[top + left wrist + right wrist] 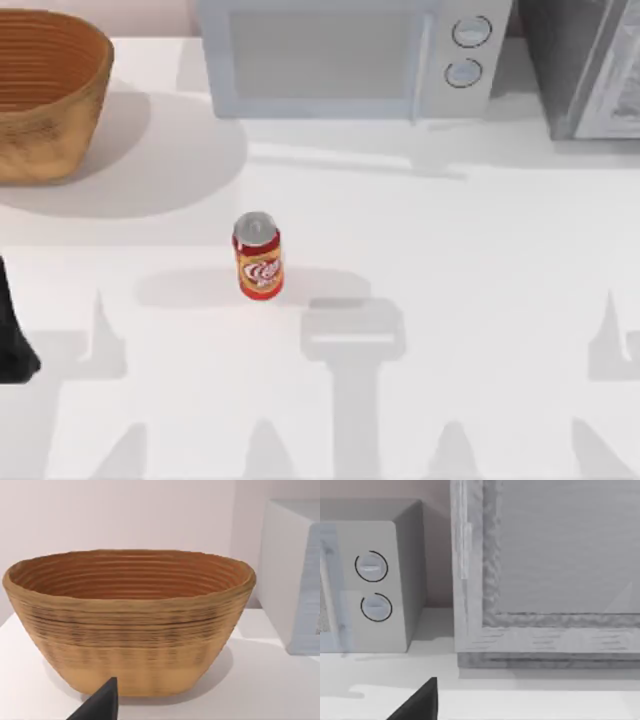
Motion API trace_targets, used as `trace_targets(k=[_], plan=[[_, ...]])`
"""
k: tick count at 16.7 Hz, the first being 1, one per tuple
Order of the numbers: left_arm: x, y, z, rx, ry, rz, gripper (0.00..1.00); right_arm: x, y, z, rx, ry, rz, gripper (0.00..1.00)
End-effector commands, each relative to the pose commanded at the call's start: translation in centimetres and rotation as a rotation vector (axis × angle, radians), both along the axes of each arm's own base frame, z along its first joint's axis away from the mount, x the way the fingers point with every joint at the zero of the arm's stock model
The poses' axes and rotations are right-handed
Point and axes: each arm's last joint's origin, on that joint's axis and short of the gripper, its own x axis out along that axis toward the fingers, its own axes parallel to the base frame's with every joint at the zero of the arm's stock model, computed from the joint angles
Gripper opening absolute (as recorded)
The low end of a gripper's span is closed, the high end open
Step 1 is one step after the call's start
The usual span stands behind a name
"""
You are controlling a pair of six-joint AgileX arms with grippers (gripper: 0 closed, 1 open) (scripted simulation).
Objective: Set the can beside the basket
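1. Top view: the left arm sits at the table's left edge; whether its fingers are apart cannot be told
2. The basket stands at the far left corner
3. The can stands upright mid-table, well apart from the basket
4. A microwave stands at the back

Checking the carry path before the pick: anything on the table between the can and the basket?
Nothing visible. The can stands upright near the table's middle; the basket sits at the far left corner. The table between them is bare apart from shadows. The microwave stands behind, off that line. The left arm is parked at the left edge.
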Motion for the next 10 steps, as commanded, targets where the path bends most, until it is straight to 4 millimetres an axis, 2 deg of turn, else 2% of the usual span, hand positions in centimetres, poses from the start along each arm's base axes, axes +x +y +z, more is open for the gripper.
trace_targets(k=[5,10], plan=[[0.1,-0.2,0.7,0.001,0.038,-0.016,1.0,0.0,0.0,0.0,0.0,0.0,0.0,1.0],[1.1,-0.8,3.7,0.023,0.251,-0.08,1.0,0.0,0.0,0.0,0.0,0.0,0.0,1.0]])
